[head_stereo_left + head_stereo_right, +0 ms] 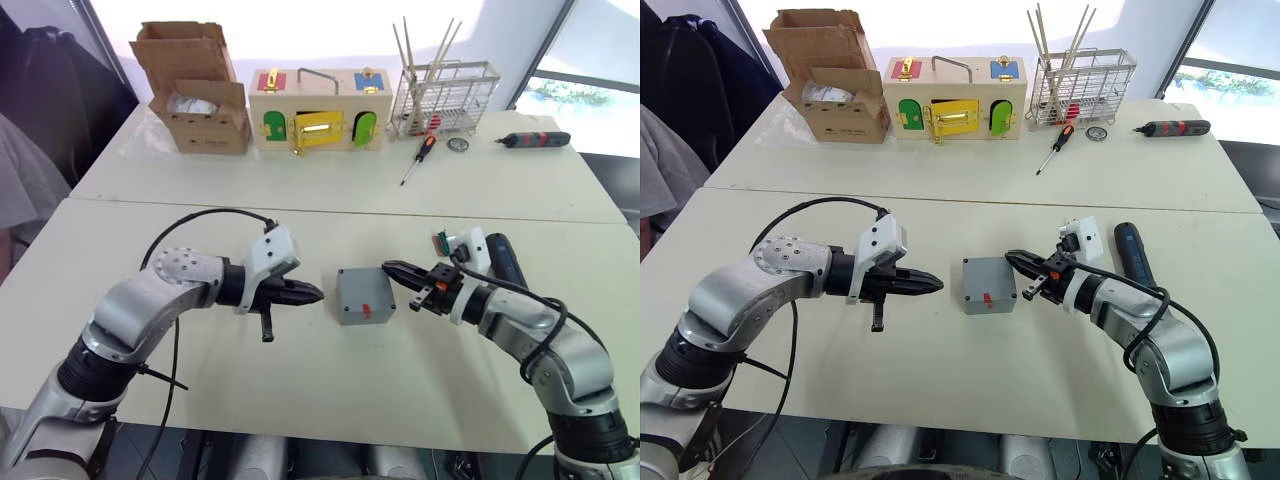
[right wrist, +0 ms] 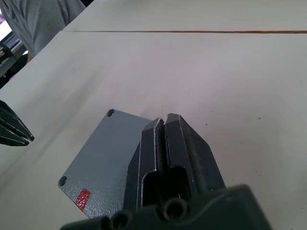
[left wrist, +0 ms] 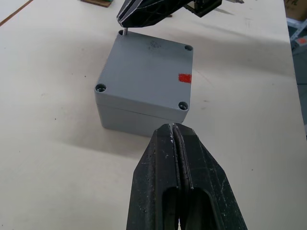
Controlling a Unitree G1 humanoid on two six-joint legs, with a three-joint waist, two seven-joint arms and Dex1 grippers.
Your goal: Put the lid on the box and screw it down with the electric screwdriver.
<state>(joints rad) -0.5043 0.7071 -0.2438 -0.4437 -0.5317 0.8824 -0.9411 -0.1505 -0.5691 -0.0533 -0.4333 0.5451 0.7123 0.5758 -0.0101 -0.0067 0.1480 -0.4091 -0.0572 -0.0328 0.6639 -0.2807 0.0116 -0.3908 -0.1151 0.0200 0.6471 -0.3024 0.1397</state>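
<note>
Lid (image 3: 146,76) seated on the box (image 1: 364,312) on the counter (image 1: 330,390), left gripper (image 1: 312,294) and right gripper (image 1: 392,271) flanking it, both pinched closed, the left empty, the right holding a screw at the lid's corner hole, electric screwdriver (image 1: 1133,256) lying beside right arm.

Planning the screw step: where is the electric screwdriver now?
The electric screwdriver lies on the near table on the robot's right, just beyond the right arm, to the right of the grey box.

A robotics lab or test room, set up for manipulation trials. 2 plain white worktops (image 1: 330,190) stand pushed together, the far one carrying practice props in a row: an open cardboard box (image 1: 195,90), a wooden box with coloured doors and latches (image 1: 318,108), a wire rack (image 1: 443,98) and hand tools (image 1: 417,159). Bright windows line the back.
</note>
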